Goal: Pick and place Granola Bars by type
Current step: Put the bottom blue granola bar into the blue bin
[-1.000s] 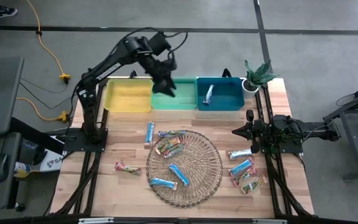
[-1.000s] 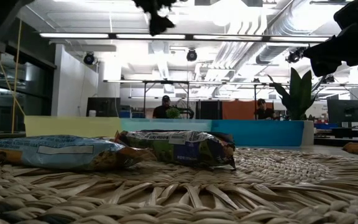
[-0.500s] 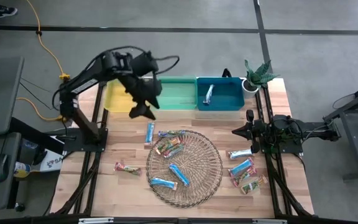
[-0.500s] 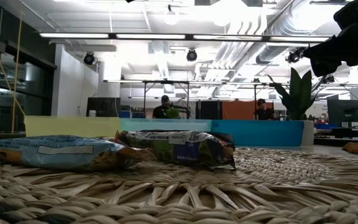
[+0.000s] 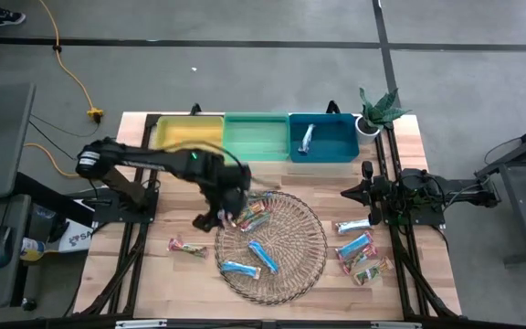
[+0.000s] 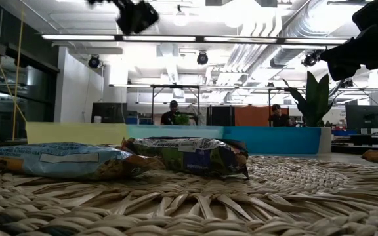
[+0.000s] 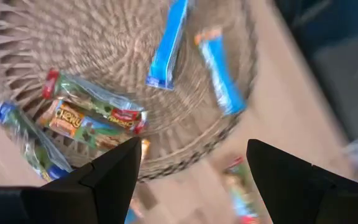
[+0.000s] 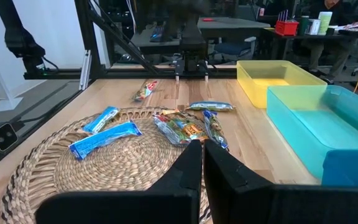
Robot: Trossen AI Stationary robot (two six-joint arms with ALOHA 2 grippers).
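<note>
on wicker tray (image 5: 295,265): two blue bars (image 5: 263,257) lying at an angle to each other

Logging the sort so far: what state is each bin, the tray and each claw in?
Blue plastic bin: holds one bar.
Green plastic bin: empty.
Yellow plastic bin: empty.
Round wicker tray: holds several bars.
Left claw: open, at the tray's edge.
Right claw: shut, waiting beside the tray.

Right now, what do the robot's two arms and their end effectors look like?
Both are dark, jointed arms on black frames. The left arm shows a small green light, and its end effector has two broad, wedge-shaped dark fingers. The right end effector has flat black fingers; black cables trail behind that arm.
</note>
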